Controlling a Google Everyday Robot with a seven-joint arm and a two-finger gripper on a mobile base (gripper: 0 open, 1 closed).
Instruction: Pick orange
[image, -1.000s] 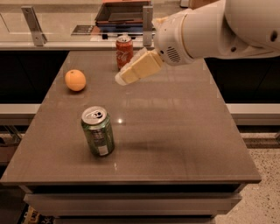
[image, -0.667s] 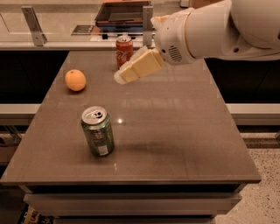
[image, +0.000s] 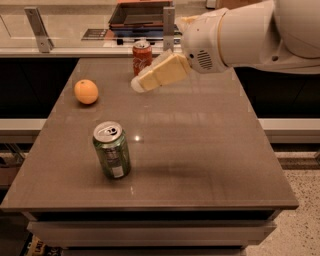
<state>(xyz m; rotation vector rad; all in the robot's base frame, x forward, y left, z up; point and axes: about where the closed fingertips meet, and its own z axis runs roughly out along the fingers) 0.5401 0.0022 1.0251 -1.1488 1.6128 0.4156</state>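
Observation:
The orange (image: 86, 91) is a small round fruit resting on the brown table (image: 200, 150), at its far left. My gripper (image: 137, 84) hangs above the table's far middle, pointing down and left, on the white arm (image: 235, 37) that comes in from the upper right. It is to the right of the orange, about a can's height away, and does not touch it. Nothing shows in the gripper.
A red cola can (image: 142, 56) stands just behind the gripper at the table's back edge. A green can (image: 111, 150) stands upright at the front left. A counter with a dark tray (image: 140, 17) and metal brackets runs behind the table.
My gripper has drifted slightly up and to the right. The orange and both cans have not moved.

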